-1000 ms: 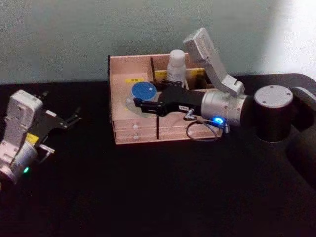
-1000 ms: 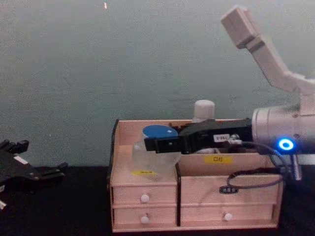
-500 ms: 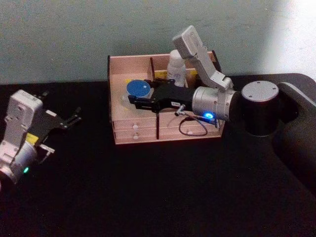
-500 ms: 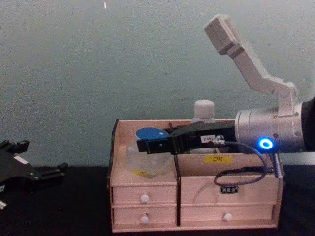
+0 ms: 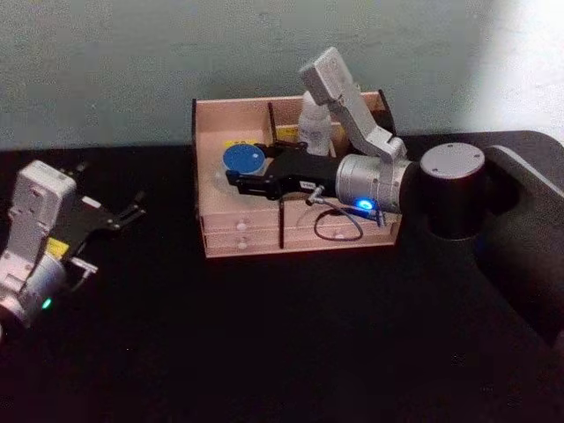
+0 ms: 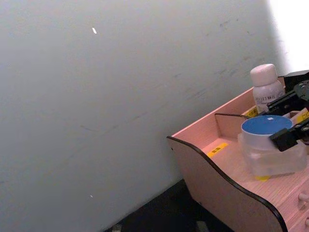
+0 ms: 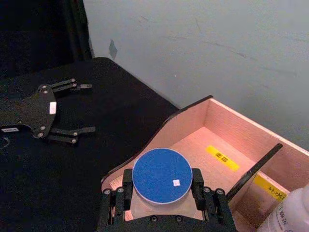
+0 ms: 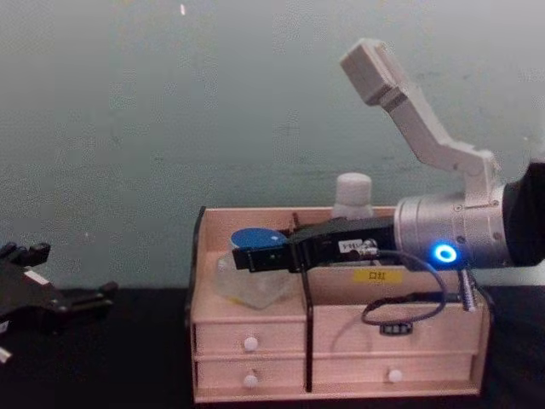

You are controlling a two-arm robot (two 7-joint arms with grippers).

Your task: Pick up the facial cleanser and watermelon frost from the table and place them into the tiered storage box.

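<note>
The watermelon frost (image 5: 241, 159), a clear jar with a blue lid, is in the left compartment of the tiered storage box (image 5: 231, 122). My right gripper (image 5: 238, 176) is shut on it, one finger on each side of the lid (image 7: 162, 175). In the chest view the jar (image 8: 249, 288) is low in that compartment and tilted, below the gripper (image 8: 255, 258). The facial cleanser (image 5: 315, 132) stands upright in a rear compartment, partly behind my right arm, its white cap (image 8: 352, 189) above the box's back wall. My left gripper (image 5: 130, 211) is parked open at the table's left.
The box (image 8: 255, 328) has small white-knobbed drawers along its front and stands against a pale wall. Black table top surrounds it. A thin black divider (image 7: 253, 169) separates the left compartment from the one beside it.
My right arm has carried the jar a little left and lower into the left compartment. The left arm has not moved.
</note>
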